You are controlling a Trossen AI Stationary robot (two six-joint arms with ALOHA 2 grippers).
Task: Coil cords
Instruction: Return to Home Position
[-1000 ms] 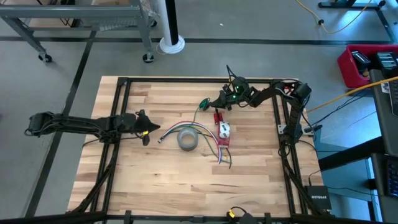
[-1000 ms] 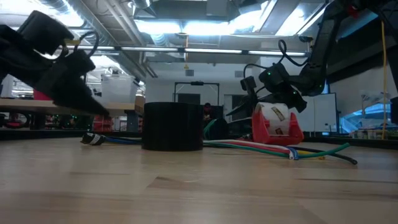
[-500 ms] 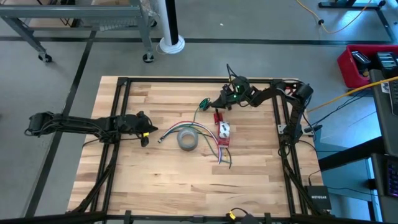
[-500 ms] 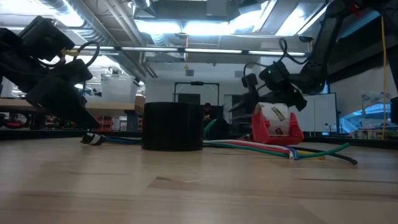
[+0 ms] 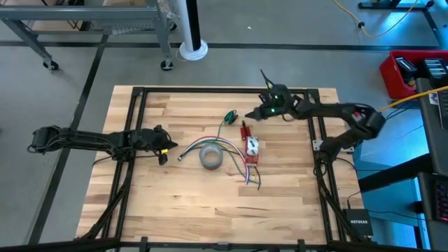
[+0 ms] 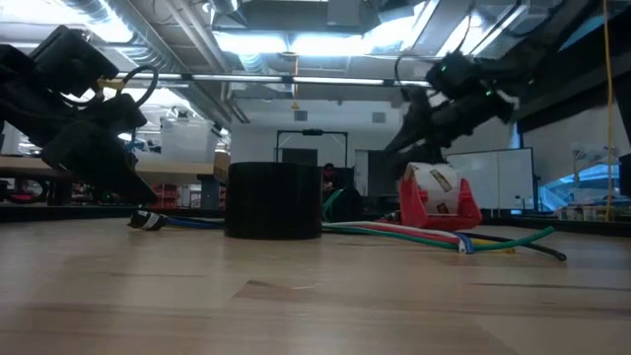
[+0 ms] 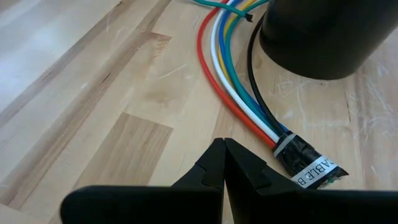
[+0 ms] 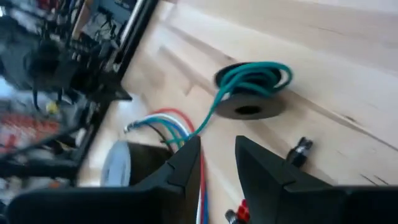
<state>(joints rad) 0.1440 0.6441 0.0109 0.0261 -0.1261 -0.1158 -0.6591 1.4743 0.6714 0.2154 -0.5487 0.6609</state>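
The cord, a small green coil on a dark round base with a loose tail, lies on the table at the far middle. My right gripper hovers above and to the right of it, open, with nothing between its fingers. A bundle of coloured cords lies along the table past the grey tape roll. Its labelled end lies just ahead of my left gripper, which is shut and touches nothing.
A red tape dispenser stands on the coloured cords right of the tape roll. A black frame runs round the tabletop. Bare wood lies toward the near edge.
My right gripper has risen from beside the green coil and drawn back toward the table's far right, rolling about its own line as it went. The coil has stayed where it was. My left gripper has moved only slightly.
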